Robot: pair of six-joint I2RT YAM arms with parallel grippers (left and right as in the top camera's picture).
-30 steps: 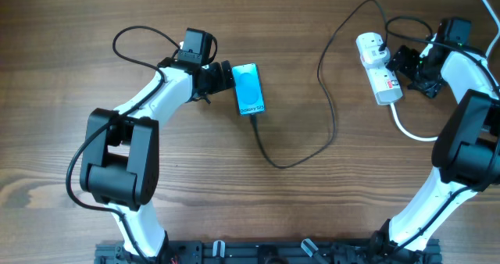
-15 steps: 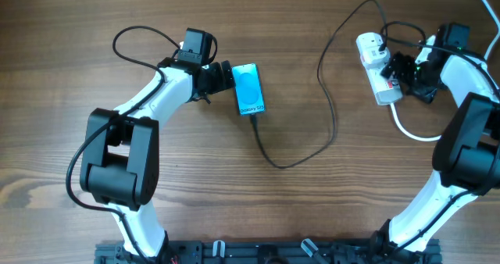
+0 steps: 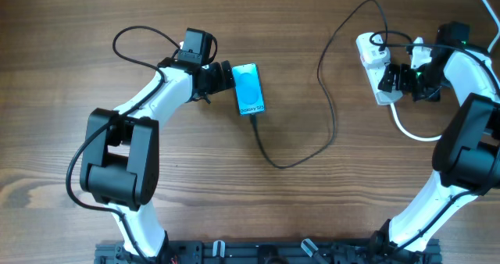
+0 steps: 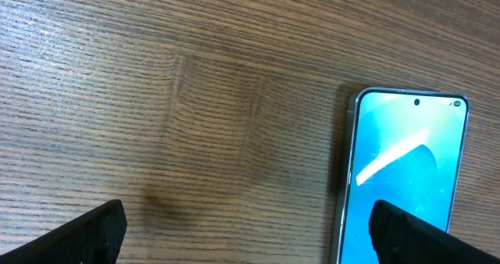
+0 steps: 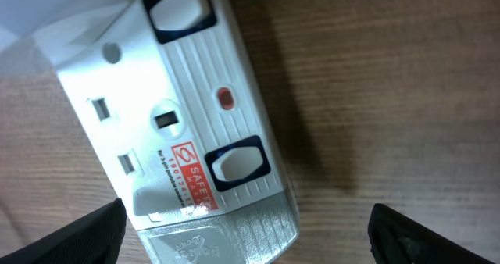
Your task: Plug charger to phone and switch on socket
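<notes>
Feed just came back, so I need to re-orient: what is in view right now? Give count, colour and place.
phone: one, teal-blue screen, flat, left of centre.
charger: one, thin black cable, looping from the phone's near end to a white adapter on the socket.
socket: one, white with a red mark, far right.
thick white cord: one, white, curving off the socket's near end.
table: one, brown wood, under everything.
left tool: one, black, open, beside the phone.
right tool: one, black, open, over the socket.
</notes>
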